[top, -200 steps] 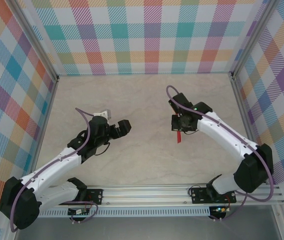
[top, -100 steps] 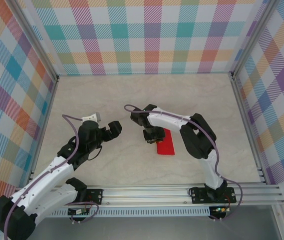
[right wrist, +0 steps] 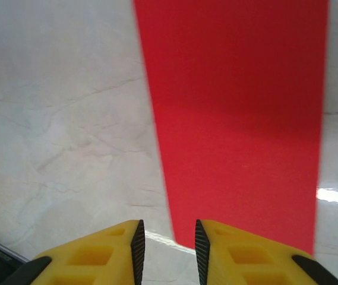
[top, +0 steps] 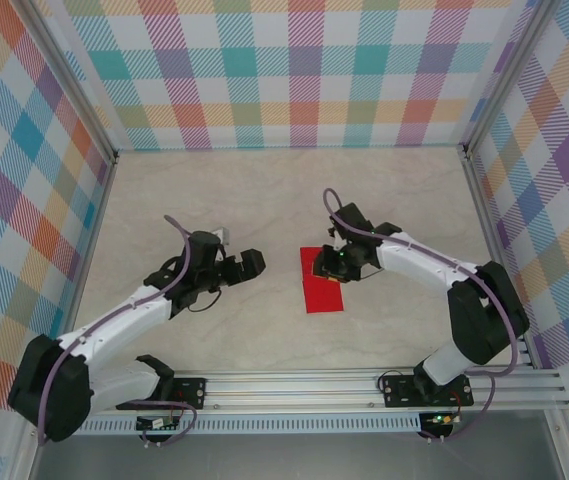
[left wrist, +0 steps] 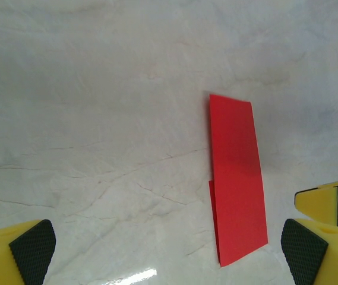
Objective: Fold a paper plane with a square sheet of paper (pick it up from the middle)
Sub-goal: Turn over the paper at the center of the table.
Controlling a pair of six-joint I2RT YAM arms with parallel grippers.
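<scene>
The square sheet of paper (top: 322, 280), folded in half, lies flat mid-way across the table (top: 194, 200), the wide-open, empty left gripper (top: 254, 263) at its 9 o'clock, the right gripper (right wrist: 170, 228), narrowly parted and empty, at its 1 o'clock corner, where a brush could skew the crease; a second ago it dangled from that gripper.

The paper (top: 322, 280) no longer hangs edge-on from the right gripper (top: 332, 264). It lies flat on the table (top: 214, 200) as a folded red strip (long side running 12 to 6 from above), straighter than half a second ago. The right gripper's jaws, shut a second ago, stand slightly apart at the paper's 1 o'clock corner, no longer pinching it. The right arm swings back toward 3 o'clock. The left gripper (top: 252, 263) shifts toward 3 o'clock, nearer the paper.
</scene>
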